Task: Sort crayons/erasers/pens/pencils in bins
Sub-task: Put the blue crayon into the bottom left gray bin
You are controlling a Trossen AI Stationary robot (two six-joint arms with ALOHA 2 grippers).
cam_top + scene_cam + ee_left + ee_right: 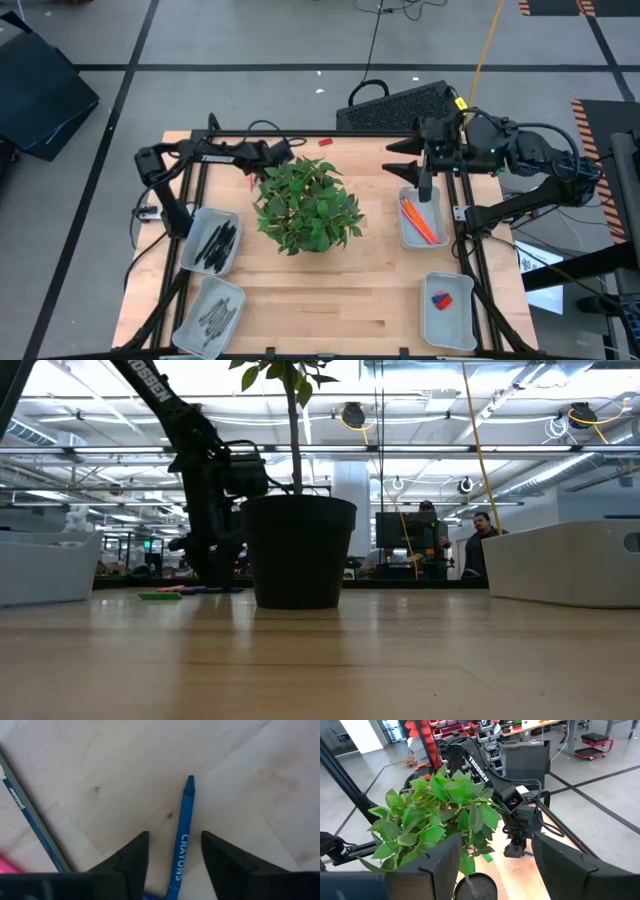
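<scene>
A blue crayon [186,815] lies flat on the wooden table behind the plant. My left gripper [175,834] is open and low over it, one finger on each side, apart from it. A blue pencil [30,820] and a pink thing [7,866] lie beside it. My right gripper [496,840] is open with nothing in it, above the far end of the right bin [405,238], which holds orange and red pencils [418,220]. Erasers [441,298] lie in the near right bin [448,318]. Black pens [218,243] lie in a left bin [196,240].
A potted plant [305,205] in a dark pot [298,550] stands mid-table between the arms. A second left bin [188,325] holds dark sticks. A small red thing [325,142] lies near the far edge. Green and blue things [160,596] lie by my left gripper [212,572].
</scene>
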